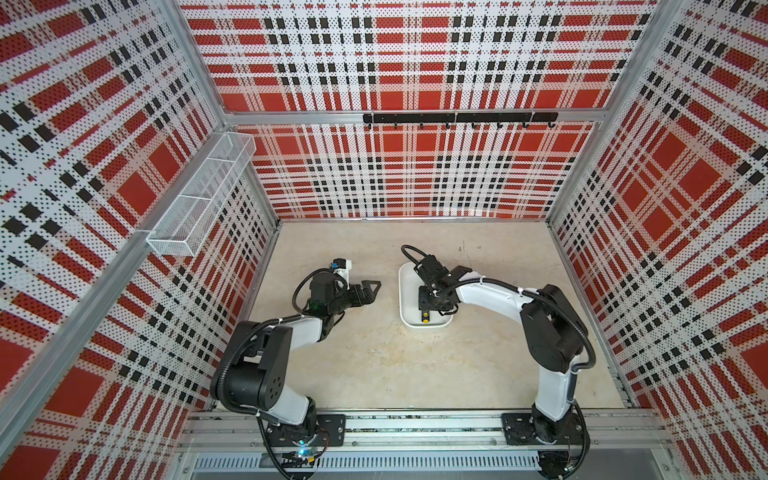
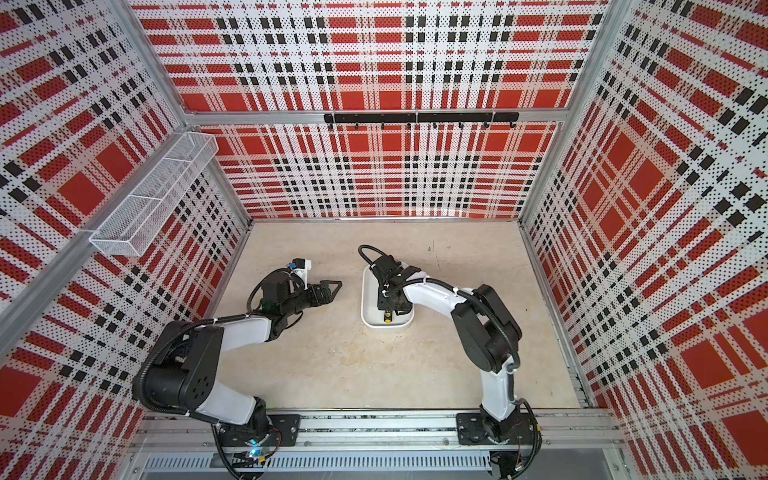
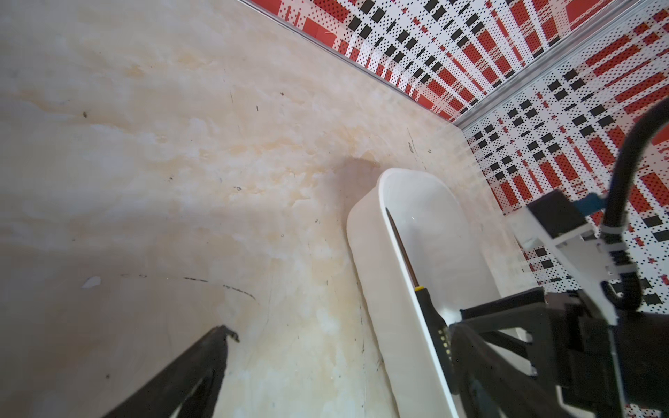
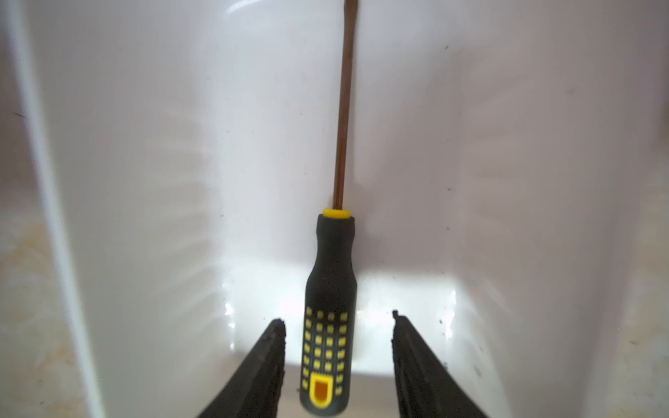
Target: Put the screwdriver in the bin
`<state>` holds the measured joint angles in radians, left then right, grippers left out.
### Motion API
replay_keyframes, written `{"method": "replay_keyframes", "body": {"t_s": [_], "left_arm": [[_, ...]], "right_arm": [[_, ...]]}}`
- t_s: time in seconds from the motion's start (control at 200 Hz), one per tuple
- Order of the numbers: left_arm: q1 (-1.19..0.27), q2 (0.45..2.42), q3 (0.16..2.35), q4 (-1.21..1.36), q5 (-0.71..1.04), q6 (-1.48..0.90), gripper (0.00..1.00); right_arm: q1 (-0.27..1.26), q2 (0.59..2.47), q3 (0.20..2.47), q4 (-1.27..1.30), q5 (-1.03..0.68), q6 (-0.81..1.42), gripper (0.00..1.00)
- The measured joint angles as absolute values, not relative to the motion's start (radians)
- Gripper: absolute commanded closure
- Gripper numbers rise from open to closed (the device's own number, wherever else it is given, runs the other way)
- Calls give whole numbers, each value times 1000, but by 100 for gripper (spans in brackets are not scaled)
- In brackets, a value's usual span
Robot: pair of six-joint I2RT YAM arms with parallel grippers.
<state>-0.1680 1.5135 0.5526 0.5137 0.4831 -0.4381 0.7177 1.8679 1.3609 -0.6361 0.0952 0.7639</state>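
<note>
Right gripper [image 4: 337,318]: claw spread. One black finger stands on each side of the screwdriver [image 4: 328,289] handle, with a visible gap on both sides; nothing is pinched. Both fingers reach down inside the bin [image 4: 108,202], and white floor shows between each finger and the nearer long wall.

Screwdriver position: lengthwise inside the bin, roughly midway between the long walls. The shaft points to the far end. In both top views the yellow end of the handle shows by the near short wall, below the gripper.

Left gripper [image 1: 371,286]: over the tabletop [image 1: 374,365], left of the bin and well apart from it. Its wrist view shows both fingertips, spread wide apart.

Room: open tabletop lies on every side of the bin, which stands away from all the enclosure walls [image 1: 415,178].

Materials:
- Bin: glossy white plastic with rounded corners, bright highlights and a few dark specks.
- Handle: matte black and waisted, with rows of small yellow squares and a yellow collar.
- Shaft: thin, brownish-dark metal.
- Fingers: black, tapering, rough along the inner edge.
- Tabletop: mottled beige, stone-like, scuffed.
- Walls: perforated panels in red, black and white plaid, set in aluminium framing.
</note>
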Motion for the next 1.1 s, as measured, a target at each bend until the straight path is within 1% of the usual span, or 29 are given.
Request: {"method": "replay_keyframes", "body": {"t_s": [0.1, 0.185, 0.306, 0.406, 0.586, 0.762, 0.932, 1.102], "left_arm": [[-169, 1466, 571, 482, 463, -427, 2], [-169, 1430, 586, 469, 438, -414, 2], [-166, 1386, 597, 456, 402, -401, 2], [-162, 1353, 597, 444, 363, -384, 2], [-152, 1305, 597, 433, 279, -337, 2], [-123, 1283, 597, 435, 197, -300, 2], [-110, 1259, 567, 498, 121, -234, 2], [-103, 1224, 487, 599, 35, -149, 2]], "right_arm": [[718, 1748, 1328, -611, 102, 719, 45], [718, 1632, 1288, -568, 119, 667, 40], [717, 1467, 1219, -509, 181, 577, 34], [711, 1368, 1177, -482, 253, 505, 31], [683, 1281, 1115, -469, 400, 389, 27], [634, 1230, 1019, -432, 530, 295, 25], [543, 1154, 873, -300, 577, 226, 24], [487, 1074, 705, -70, 588, 125, 23]]}}
